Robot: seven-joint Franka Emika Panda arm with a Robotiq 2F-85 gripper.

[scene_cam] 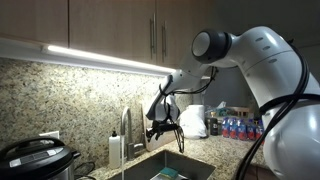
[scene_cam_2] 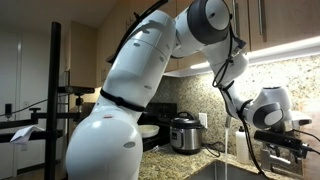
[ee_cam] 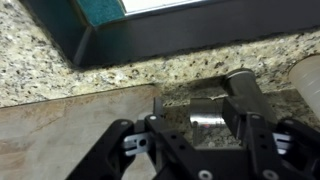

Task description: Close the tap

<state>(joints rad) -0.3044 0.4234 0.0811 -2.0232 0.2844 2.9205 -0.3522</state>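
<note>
The tap [scene_cam: 127,124] is a slim silver gooseneck faucet standing behind the sink. My gripper [scene_cam: 158,128] hangs close beside it at about lever height, and it also shows in an exterior view [scene_cam_2: 288,146]. In the wrist view, a short silver metal cylinder of the tap [ee_cam: 203,112] lies between my two dark fingers [ee_cam: 200,104]. The right finger is still clear of the cylinder and the left finger stands a little apart from it. The gripper is open above this part. The spout is out of the wrist view.
The dark sink [scene_cam: 178,168] has its rim across the top of the wrist view [ee_cam: 150,45], with speckled granite counter [ee_cam: 40,70] around it. A white soap bottle [scene_cam: 115,150] stands next to the tap. There is a rice cooker [scene_cam: 35,160] and several water bottles [scene_cam: 235,128].
</note>
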